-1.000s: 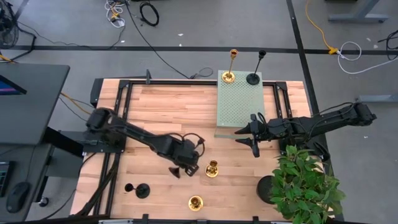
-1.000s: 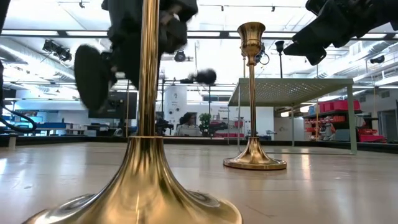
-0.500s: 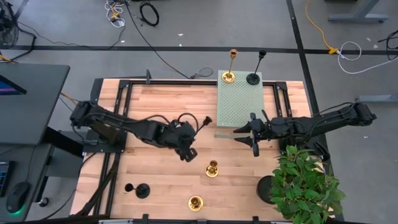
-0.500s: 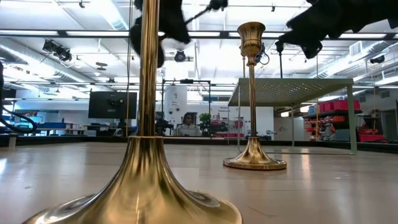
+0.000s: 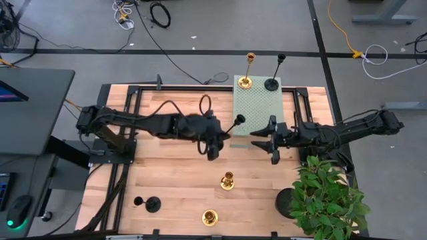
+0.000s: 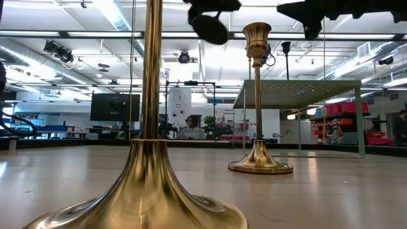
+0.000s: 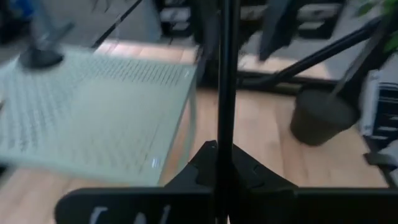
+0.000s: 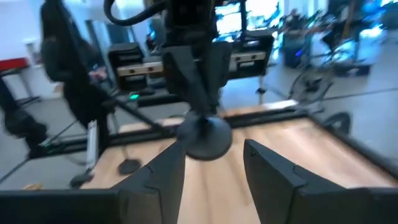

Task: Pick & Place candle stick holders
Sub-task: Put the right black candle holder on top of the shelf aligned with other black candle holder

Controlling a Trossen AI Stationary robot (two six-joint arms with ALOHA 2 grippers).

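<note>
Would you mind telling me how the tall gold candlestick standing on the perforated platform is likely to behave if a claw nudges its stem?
The tall gold candlestick would probably tip rather than slide: its stem is long and thin above a small round base. It looks like rigid metal, so it should not flex. Its shiny finish may prove slippery. It stands near the edge of the perforated platform, so a topple might carry it off.

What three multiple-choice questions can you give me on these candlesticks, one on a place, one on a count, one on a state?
1. The tall gold candlestick stands on:
A. the raised perforated platform
B. a chair
C. the floor
2. Gold candlesticks in the high view:
A. two
B. three
C. five
3. The left tool is:
A. open, empty
B. shut on a black candlestick
C. shut on a gold one

A: its base sits at the platform's far edge.
B: one there, two on the tabletop.
B: the dark stem runs between its fingers.
</note>
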